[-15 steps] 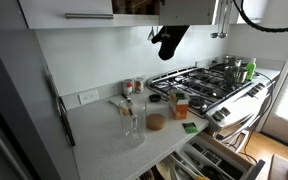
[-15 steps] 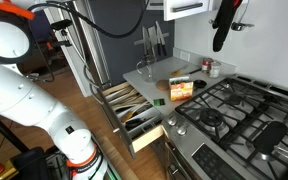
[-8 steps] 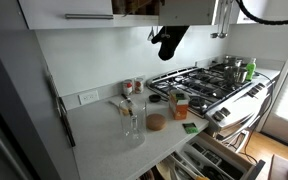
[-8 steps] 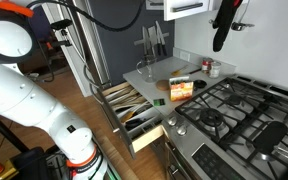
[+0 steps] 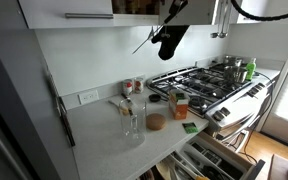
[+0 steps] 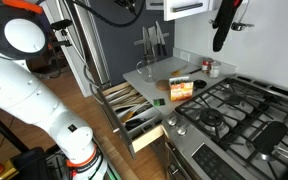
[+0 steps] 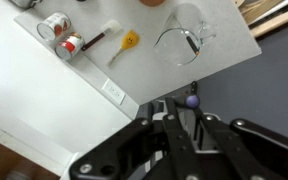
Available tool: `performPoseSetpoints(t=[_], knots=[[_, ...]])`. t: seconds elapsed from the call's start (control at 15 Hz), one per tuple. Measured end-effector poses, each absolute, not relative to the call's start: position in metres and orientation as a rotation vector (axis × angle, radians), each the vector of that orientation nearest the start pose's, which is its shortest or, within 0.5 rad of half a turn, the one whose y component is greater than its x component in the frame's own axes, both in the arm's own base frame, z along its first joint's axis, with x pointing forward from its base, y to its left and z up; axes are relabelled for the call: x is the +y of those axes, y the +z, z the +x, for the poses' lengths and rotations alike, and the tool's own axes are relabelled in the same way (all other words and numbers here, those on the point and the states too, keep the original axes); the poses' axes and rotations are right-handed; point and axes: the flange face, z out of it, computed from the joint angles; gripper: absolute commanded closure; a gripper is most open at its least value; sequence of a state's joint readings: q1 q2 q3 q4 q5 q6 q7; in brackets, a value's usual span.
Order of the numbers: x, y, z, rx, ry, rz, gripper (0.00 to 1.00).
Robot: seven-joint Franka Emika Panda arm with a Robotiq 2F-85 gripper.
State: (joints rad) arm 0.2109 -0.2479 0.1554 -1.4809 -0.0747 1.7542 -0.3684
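The tool point(image 5: 166, 52) hangs high beneath the cabinets, clenched on a thin purple-tipped stick point(image 7: 191, 100). It likely holds the stick that high to clear the glass point(image 5: 132, 116) and jars point(image 7: 62, 35) well below on the tabletop point(image 5: 104, 140).

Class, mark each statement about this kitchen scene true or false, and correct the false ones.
1. The end effector hangs high above the counter. True.
2. The glass jug lies on its side. False: it stands upright on the counter.
3. The drawer below the counter is open. True.
4. The end effector's jaws are wide open. False: they are shut on a thin stick.
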Motion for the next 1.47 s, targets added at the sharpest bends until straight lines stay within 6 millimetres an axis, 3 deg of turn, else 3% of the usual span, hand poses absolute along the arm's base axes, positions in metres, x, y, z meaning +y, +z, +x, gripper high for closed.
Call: performPoseSetpoints(t=[0.13,0.2,0.47,0.6,0.67,0.93,1.47], knots=[[0.187,0.802,0.445,-1.252,-0.697,-2.925,0.96],[0.193,0.795,0.452,-1.316,-0.629,-2.913,0.85],[0.206,0.782,0.475,-1.447,-0.515,-2.867,0.85],[0.206,0.784,0.476,-1.453,-0.518,-2.863,0.85],[0.206,0.786,0.476,-1.454,-0.521,-2.862,0.96],[0.208,0.780,0.477,-1.473,-0.484,-2.861,0.96],[0.249,0.692,0.517,-1.706,-0.127,-2.844,0.96]])
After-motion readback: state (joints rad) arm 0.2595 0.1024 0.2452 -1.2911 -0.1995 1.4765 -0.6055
